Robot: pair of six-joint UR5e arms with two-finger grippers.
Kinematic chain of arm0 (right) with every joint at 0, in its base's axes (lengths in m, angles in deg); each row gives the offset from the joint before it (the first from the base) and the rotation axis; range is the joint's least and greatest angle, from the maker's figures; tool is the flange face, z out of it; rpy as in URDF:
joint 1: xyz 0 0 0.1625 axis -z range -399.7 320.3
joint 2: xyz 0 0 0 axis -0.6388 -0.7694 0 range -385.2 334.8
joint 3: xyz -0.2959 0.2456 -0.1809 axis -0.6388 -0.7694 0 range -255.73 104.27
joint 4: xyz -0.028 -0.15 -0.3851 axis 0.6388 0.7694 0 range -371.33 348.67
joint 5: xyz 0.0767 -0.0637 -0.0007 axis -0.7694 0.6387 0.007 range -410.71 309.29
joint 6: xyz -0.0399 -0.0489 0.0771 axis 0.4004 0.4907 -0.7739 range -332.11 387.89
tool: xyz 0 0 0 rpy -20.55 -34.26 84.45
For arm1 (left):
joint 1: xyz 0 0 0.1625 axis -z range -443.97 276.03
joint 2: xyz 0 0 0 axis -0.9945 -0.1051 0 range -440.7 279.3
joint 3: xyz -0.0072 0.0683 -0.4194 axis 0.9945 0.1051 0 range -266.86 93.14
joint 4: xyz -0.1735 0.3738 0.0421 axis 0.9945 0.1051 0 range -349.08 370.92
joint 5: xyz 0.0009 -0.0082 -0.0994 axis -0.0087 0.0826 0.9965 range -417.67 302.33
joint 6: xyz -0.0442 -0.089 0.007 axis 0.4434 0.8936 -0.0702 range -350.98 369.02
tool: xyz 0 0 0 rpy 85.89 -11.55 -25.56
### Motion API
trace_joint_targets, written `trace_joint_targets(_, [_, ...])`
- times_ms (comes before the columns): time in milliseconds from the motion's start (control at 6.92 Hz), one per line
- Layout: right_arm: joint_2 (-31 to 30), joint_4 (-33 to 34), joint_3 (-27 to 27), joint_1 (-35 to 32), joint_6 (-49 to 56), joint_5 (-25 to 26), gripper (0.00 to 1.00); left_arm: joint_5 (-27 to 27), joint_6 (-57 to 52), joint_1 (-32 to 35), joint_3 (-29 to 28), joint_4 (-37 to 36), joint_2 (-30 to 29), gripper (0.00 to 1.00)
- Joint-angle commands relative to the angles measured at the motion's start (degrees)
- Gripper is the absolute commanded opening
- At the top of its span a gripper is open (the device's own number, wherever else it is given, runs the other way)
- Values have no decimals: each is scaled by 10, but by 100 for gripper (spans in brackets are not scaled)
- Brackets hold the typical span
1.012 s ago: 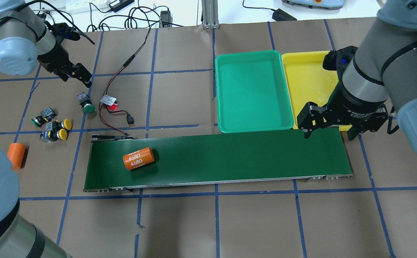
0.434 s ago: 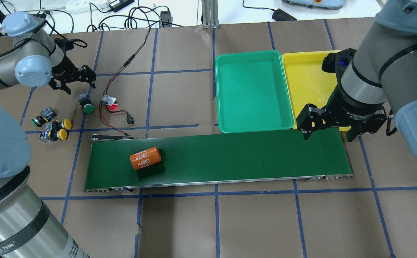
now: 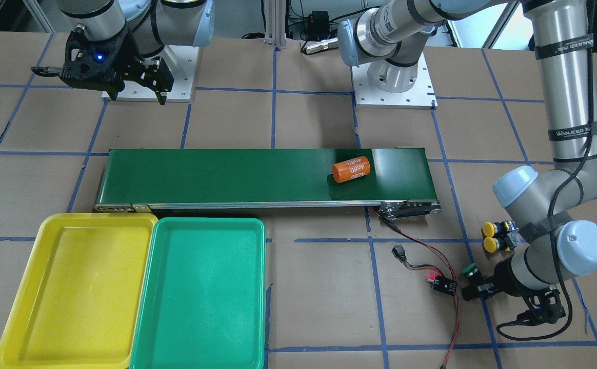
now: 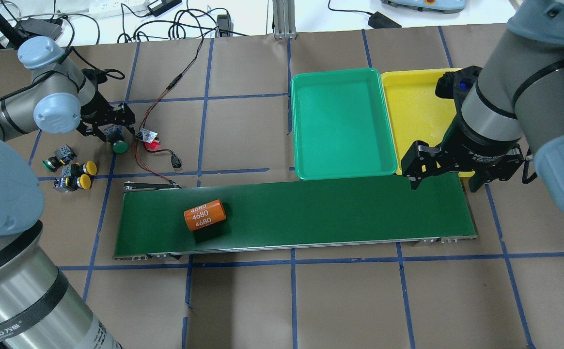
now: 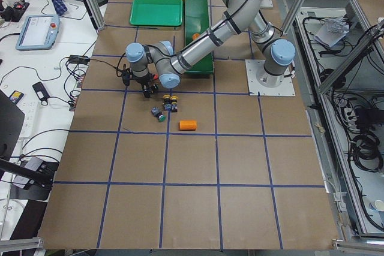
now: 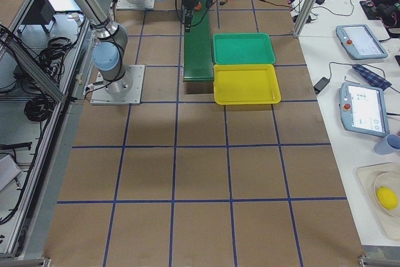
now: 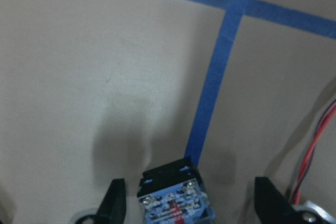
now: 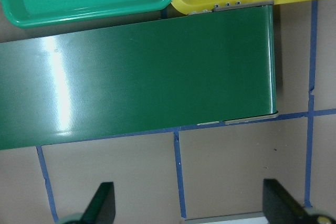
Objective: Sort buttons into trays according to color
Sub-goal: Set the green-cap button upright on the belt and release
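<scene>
My left gripper (image 4: 110, 127) is open and low over the table, its fingers either side of a green-capped button (image 4: 116, 139). In the left wrist view that button's black and blue body (image 7: 176, 200) sits between the two fingers (image 7: 113, 203), apart from both. Another green button (image 4: 49, 165) and two yellow buttons (image 4: 88, 168) (image 4: 84, 182) lie to its left. The green tray (image 4: 342, 121) and the yellow tray (image 4: 413, 111) are side by side at the back right, both bare. My right gripper (image 4: 444, 184) is open and empty above the conveyor's right end.
A long dark-green conveyor belt (image 4: 311, 213) runs across the middle and carries an orange cylinder (image 4: 205, 214) near its left end. A small circuit board with a red light (image 4: 147, 136) and red wires lies just right of my left gripper. A second orange cylinder (image 5: 188, 125) lies on the table.
My left gripper has come forward and down from the back left and now straddles the green button. The orange cylinder has moved right along the belt. The right arm has not moved.
</scene>
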Motion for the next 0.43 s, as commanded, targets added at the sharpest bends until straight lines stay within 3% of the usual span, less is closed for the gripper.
trace_joint_targets(0, [0,0,1,0,-1,-1,100,-1,-3,4,-7,13,9,0])
trace_joint_targets(289, [0,-1,1,0,-1,-1,100,6,-3,10,-4,37,30,0])
